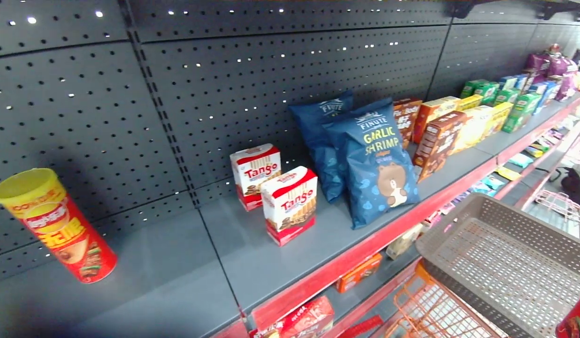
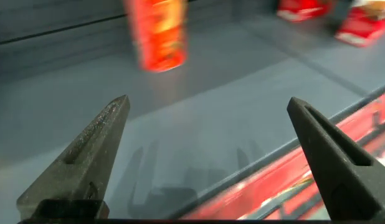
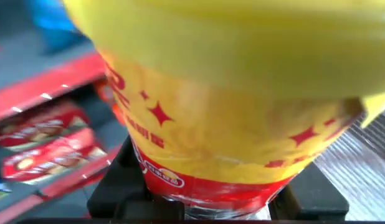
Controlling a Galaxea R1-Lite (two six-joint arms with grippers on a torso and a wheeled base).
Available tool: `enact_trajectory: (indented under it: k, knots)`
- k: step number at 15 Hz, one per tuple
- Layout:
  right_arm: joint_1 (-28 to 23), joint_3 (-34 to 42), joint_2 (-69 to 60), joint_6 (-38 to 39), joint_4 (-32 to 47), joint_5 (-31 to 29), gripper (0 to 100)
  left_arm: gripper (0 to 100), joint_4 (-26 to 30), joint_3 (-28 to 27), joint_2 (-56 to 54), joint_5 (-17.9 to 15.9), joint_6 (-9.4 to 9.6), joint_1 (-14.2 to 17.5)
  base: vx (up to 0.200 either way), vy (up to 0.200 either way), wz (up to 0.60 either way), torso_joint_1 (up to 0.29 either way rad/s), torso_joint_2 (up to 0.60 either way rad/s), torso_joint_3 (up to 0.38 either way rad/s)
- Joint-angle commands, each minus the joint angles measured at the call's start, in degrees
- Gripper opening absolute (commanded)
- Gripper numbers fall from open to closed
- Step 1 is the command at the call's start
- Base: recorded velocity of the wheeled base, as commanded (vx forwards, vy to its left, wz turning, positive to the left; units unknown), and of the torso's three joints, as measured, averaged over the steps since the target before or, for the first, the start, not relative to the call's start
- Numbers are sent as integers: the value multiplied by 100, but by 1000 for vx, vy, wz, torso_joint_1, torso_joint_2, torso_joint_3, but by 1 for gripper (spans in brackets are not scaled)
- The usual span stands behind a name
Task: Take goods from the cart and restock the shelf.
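A red chip can (image 1: 55,225) with a yellow lid stands upright at the left of the grey shelf (image 1: 177,277). My left gripper (image 2: 208,101) hovers open above the shelf's front part, with nothing between its fingers, and the can (image 2: 158,34) stands beyond it. A second red and yellow chip can (image 3: 205,118) with a yellow lid is held in my right gripper (image 3: 205,205), which is shut on it. That can's edge (image 1: 576,319) shows at the lower right corner of the head view, beside the cart.
Two red and white wafer boxes (image 1: 276,197), two blue snack bags (image 1: 370,159) and rows of boxes (image 1: 459,122) fill the shelf to the right. A grey perforated basket (image 1: 506,258) sits on the cart above an orange basket (image 1: 435,310). Lower shelves hold red packs (image 3: 43,149).
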Motion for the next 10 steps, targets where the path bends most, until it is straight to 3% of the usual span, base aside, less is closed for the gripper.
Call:
enact_trajectory:
  k: [1, 10]
  knots:
    - [17, 44, -166, -6, -4, -1, 0, 100, -4, 0, 0, 4, -1, 4, 0, 0, 600, 7, -7, -2]
    - [140, 255, -306, -24, -13, 8, 0, 100, -4, 0, 0, 4, -1, 4, 0, 0, 600, 2, 1, 3]
